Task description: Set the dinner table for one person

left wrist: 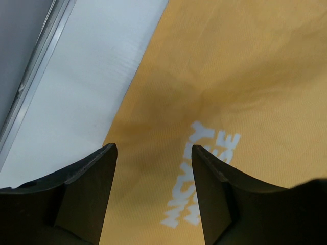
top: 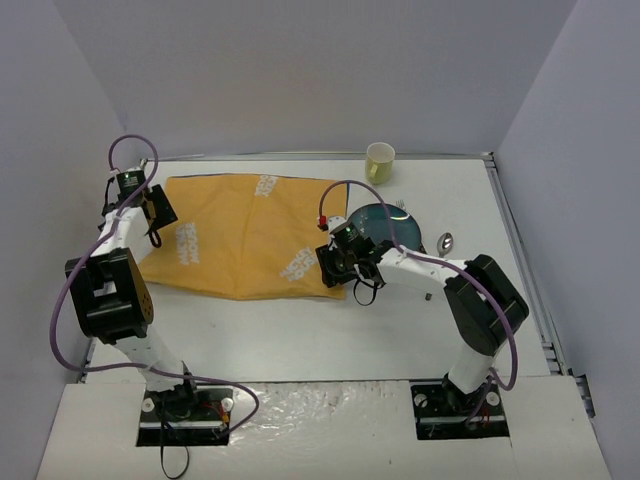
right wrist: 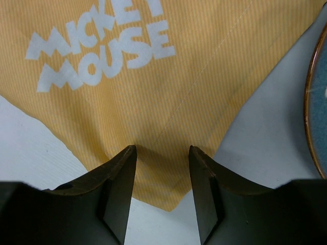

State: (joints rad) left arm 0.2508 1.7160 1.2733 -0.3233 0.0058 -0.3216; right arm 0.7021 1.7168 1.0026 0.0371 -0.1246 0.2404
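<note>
1. Ref. surface: the dinner table [top: 300, 330], a large flat white rectangular top w/ thin metal rim, lies beneath both arms.
2. On its left-centre area lies the orange-yellow cloth mat [top: 240, 235] w/ white print. Its long axis runs approx. left-right across the table but is skewed: the near edge slants, and the near-right corner points toward the right arm.
3. The left gripper [left wrist: 153, 150] is over the mat's left short edge, just inside the hem. Jaws apart, nothing between them. Cloth is below the tips; contact cannot be told.
4. The right gripper [right wrist: 162, 149] is at the mat's near-right corner. Jaws apart w/ a narrower gap, and cloth shows through it. A crease runs to the gap, but no clamp on the fabric is seen.
5. Key relation: each end of the long axis has its own gripper nearest, so neither arm needs to cross. The mat lies ahead of and below each set of tips. The next move is prob. a pinch at both ends to square the mat.
6. Outward: the dark blue round plate [top: 385, 222] w/ brown rim sits just right of the right gripper, apart from the mat edge. Judged hazard: wrist contact w/ this plate.
</note>
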